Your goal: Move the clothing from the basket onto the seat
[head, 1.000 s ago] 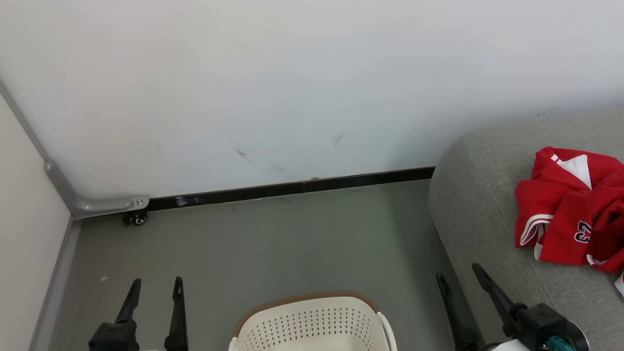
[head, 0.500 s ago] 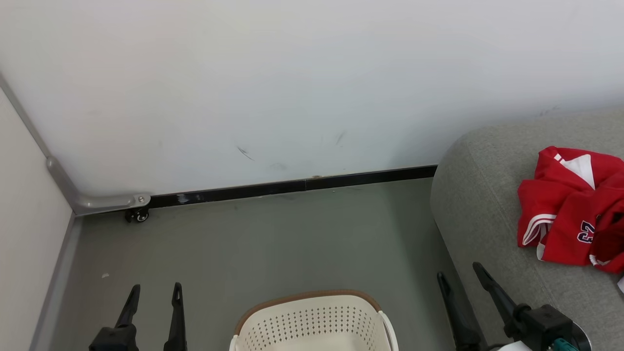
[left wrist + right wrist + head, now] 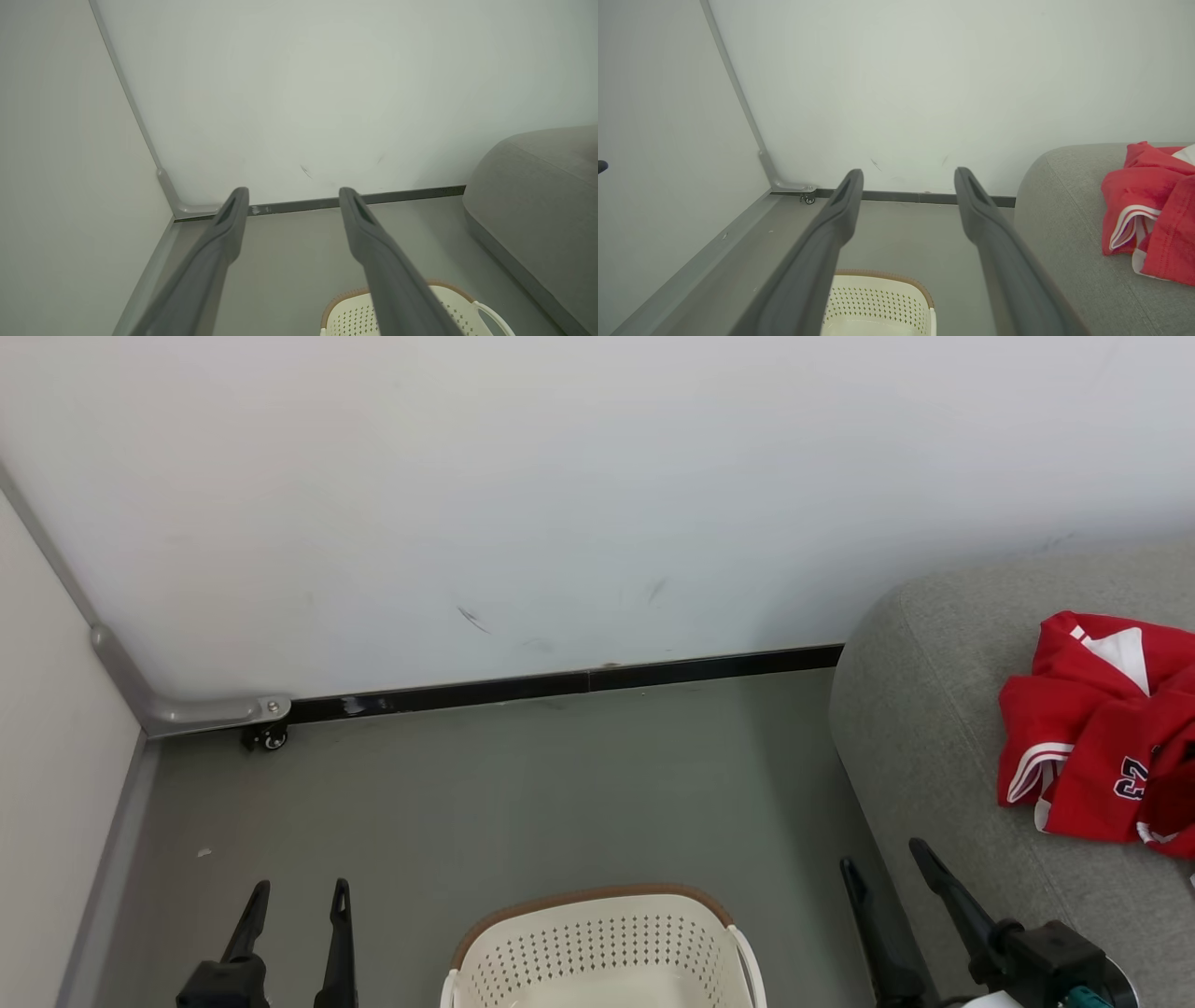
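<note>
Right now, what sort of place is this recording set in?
Likely a staged home corner in a lab: large grey fabric sofa holding red white-trimmed jerseys, cream perforated plastic laundry basket on the grey floor, bare white panel walls with a caster.

Red clothing (image 3: 1102, 737) crumpled on grey seat (image 3: 934, 728); cream basket (image 3: 597, 943) on floor.

Soft, even light is filling all three views, with nothing glaring. The white wall (image 3: 560, 476) is dimming slightly toward the head view's upper corners. In the wrist views the wide lens is bending the grey corner strip (image 3: 738, 93), and the dark fingers (image 3: 215, 252) are blurring toward the bottom edge.
</note>
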You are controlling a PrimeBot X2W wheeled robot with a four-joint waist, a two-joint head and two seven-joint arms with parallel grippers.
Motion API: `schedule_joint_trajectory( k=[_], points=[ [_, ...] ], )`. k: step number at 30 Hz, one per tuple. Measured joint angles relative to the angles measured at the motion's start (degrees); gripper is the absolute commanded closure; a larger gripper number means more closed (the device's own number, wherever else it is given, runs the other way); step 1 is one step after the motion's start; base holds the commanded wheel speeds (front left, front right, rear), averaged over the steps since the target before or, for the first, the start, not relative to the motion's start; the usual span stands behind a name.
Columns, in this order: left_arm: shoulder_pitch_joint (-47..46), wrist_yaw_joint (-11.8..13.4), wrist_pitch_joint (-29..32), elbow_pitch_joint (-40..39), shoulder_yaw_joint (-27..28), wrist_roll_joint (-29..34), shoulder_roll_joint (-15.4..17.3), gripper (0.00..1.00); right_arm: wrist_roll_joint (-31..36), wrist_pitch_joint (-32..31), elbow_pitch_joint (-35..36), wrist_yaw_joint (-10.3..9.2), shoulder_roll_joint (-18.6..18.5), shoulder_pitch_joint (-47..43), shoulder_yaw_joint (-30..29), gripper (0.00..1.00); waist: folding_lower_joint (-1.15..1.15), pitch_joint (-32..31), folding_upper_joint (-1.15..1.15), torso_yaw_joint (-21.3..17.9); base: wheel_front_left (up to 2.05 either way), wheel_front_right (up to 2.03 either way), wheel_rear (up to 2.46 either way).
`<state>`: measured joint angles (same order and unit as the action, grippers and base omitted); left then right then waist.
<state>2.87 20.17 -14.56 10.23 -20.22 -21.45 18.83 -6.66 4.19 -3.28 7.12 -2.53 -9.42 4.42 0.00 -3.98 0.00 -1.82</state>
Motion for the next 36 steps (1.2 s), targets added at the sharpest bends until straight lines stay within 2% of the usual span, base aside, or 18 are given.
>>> schedule_joint_trajectory(
  k=[9,10,15,19,28,36],
  points=[
    [-0.84,-0.11,0.52,0.6,-0.47,0.11,0.23,0.0,-0.18,-0.4,0.94,0.0,0.01,-0.32,0.01,0.0,0.0,0.27,0.0,0.28,0.0,0.0,0.0],
    [-0.75,-0.18,0.57,0.85,-0.54,0.09,0.1,1.0,-0.14,-0.43,0.68,-0.03,0.02,-0.31,0.02,1.0,0.0,0.28,0.0,0.28,0.0,0.0,0.0],
    [1.4,-0.18,0.75,3.85,-1.74,0.08,-2.13,1.0,-0.14,-0.44,-2.76,-0.08,0.14,-1.74,0.18,1.0,0.0,0.3,0.0,0.29,0.0,0.0,0.0],
    [1.88,-0.56,1.04,3.76,-1.42,-1.21,-2.87,1.0,-1.24,-0.42,-2.63,-0.08,0.14,-2.52,0.78,1.0,0.0,0.37,0.0,0.26,0.0,0.0,0.0],
    [1.88,-2.4,2.54,2.91,0.77,-8.5,-3.91,1.0,-8.65,0.3,-0.89,-0.08,0.16,-3.55,1.67,1.0,0.0,0.69,0.0,0.28,0.0,0.0,0.0],
    [1.86,-4.45,4.05,2.42,2.78,-14.41,-5.06,1.0,-17.88,0.33,-0.99,-0.08,0.18,-3.16,0.12,1.0,0.07,1.06,0.0,0.54,0.0,0.0,0.0]
  ],
)
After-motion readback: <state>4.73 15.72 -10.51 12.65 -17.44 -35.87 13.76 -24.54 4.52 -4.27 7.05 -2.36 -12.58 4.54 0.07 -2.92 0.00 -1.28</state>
